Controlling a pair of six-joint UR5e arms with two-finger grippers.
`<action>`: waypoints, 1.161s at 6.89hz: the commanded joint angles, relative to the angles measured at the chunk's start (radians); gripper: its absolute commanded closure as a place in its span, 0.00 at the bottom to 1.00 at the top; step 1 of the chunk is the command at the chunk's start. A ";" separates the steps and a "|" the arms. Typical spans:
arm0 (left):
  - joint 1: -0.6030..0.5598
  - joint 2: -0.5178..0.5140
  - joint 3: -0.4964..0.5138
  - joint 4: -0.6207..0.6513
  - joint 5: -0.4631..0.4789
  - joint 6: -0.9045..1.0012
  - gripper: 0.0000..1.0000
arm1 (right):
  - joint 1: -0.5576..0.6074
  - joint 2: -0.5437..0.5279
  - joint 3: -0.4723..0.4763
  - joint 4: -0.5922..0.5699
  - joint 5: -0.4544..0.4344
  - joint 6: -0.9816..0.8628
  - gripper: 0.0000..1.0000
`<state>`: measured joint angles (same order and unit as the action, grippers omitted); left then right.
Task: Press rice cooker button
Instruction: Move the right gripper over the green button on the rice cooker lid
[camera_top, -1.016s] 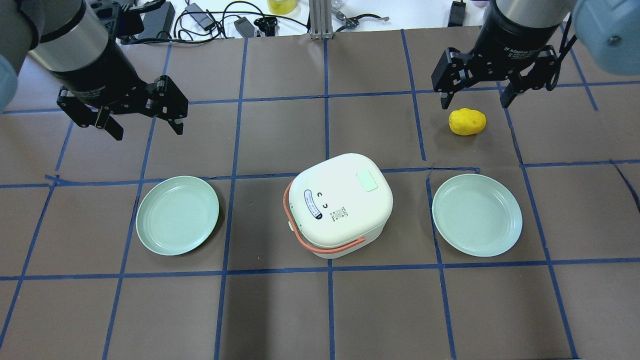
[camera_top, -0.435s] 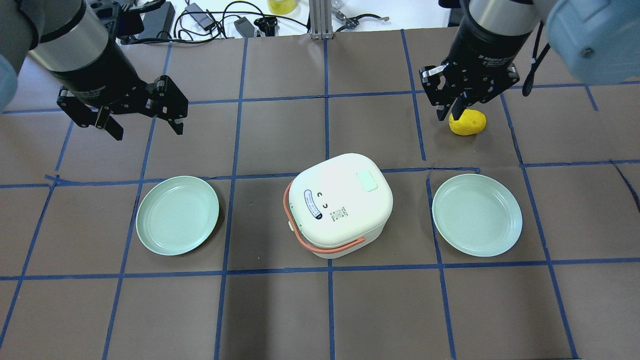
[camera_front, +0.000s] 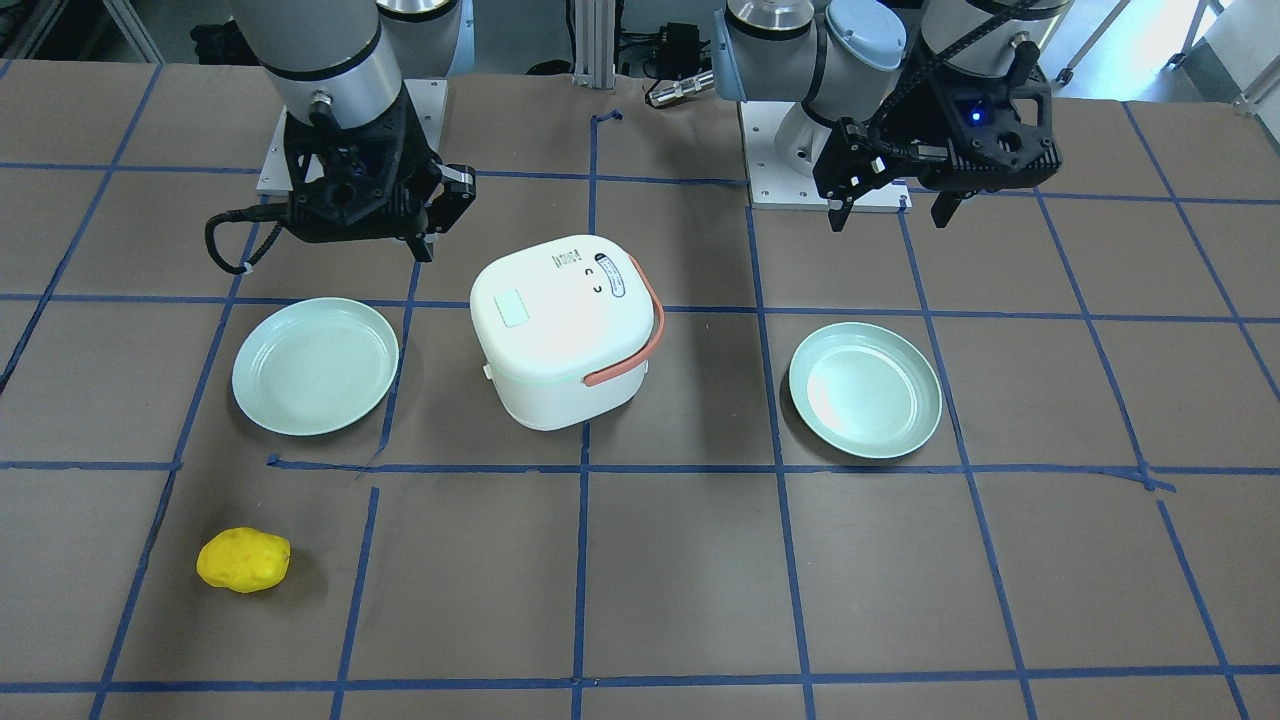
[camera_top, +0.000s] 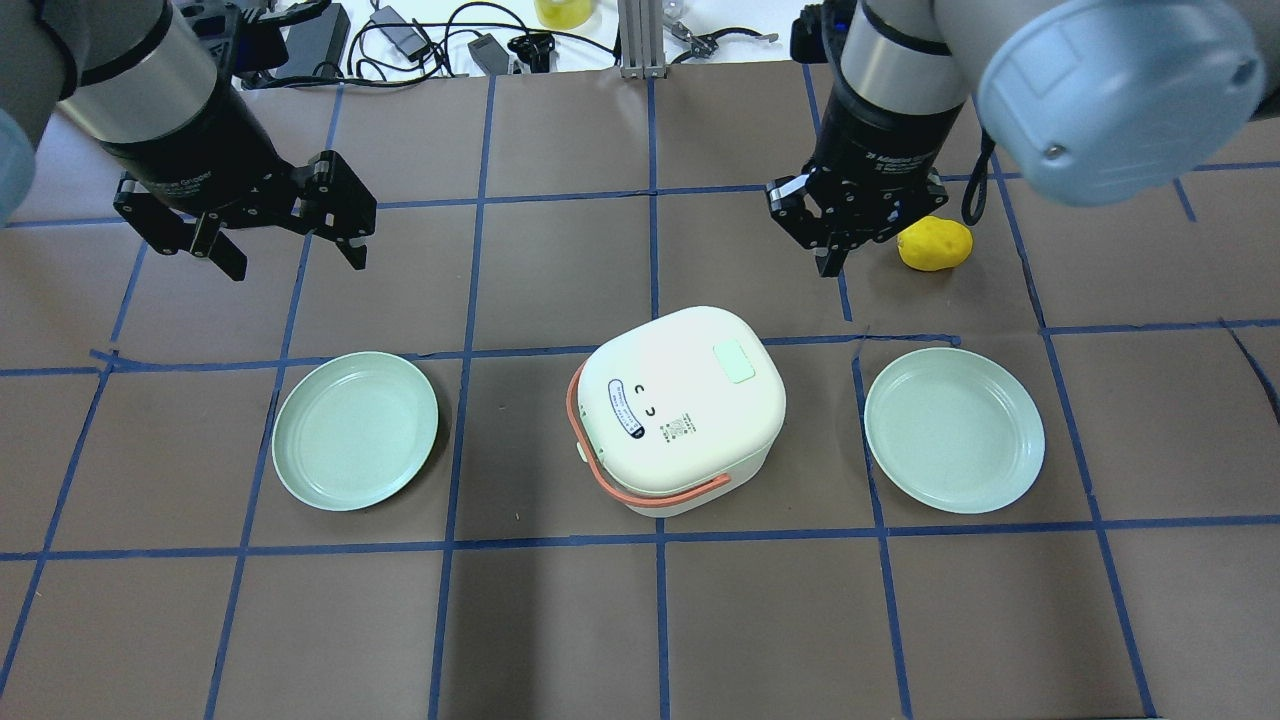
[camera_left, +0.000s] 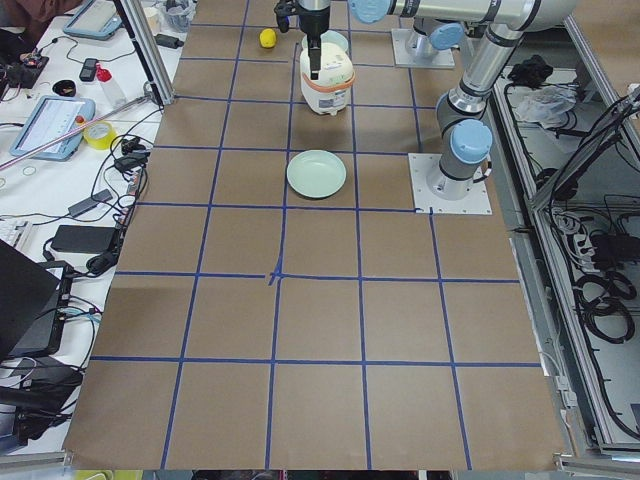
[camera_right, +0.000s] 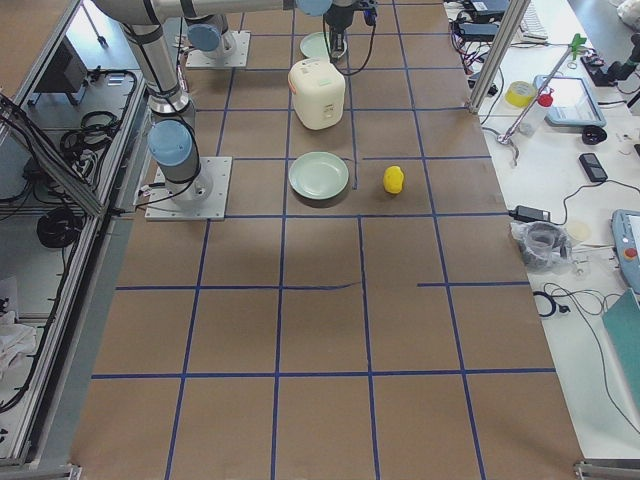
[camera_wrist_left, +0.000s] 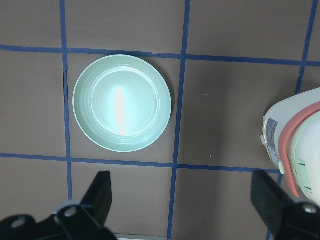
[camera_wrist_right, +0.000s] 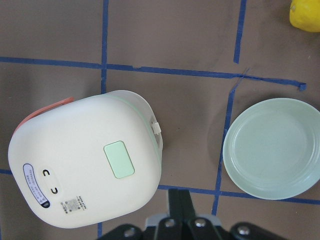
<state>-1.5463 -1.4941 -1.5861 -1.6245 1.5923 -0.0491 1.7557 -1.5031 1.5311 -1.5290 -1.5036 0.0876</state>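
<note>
- Overhead: a white, rounded plastic rice cooker (camera_top: 680, 410) with an orange handle sits mid-way along the brown, blue-taped table (camera_top: 560, 620), lid closed. Its pale green rectangular button (camera_top: 733, 362) lies on top of the lid, toward the far right corner. Two pale green round plates flank it without touching: the left-hand plate (camera_top: 355, 430) and the right-hand plate (camera_top: 954, 430). The right gripper (camera_top: 832, 262) hangs beyond the rice cooker, jaws clenched together on nothing. A yellow potato-shaped lump (camera_top: 935, 244) shows beside it. The left gripper (camera_top: 297, 262) hovers beyond the left-hand plate, jaws released and spread wide.
- Front-facing: the right gripper, on this view's left, is raised above the table, well apart from the yellow potato-shaped lump lying on the operators' side. The button faces up, untouched.
- Exterior left: the rice cooker is far off and the left gripper overlaps it. The jaws are too small to judge.
- Exterior right: the right-hand plate and the yellow potato-shaped lump lie nearer than the rice cooker.
- Left wrist: the left-hand plate lies below, the rice cooker's handle side shows at the right edge, and the jaws stand wide apart.
- Right wrist: the jaws meet at the bottom centre. The button sits up and left of them, and the right-hand plate lies to the right.
</note>
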 joint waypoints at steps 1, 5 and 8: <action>0.000 0.000 0.000 0.000 0.000 0.000 0.00 | 0.042 0.037 0.010 -0.007 0.032 0.018 1.00; 0.000 0.000 0.000 0.000 0.000 0.000 0.00 | 0.056 0.087 0.107 -0.153 0.059 0.015 1.00; 0.000 0.000 0.000 0.000 0.000 0.000 0.00 | 0.056 0.087 0.139 -0.183 0.059 0.015 1.00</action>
<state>-1.5463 -1.4946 -1.5861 -1.6245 1.5923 -0.0491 1.8113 -1.4165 1.6600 -1.7061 -1.4456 0.1028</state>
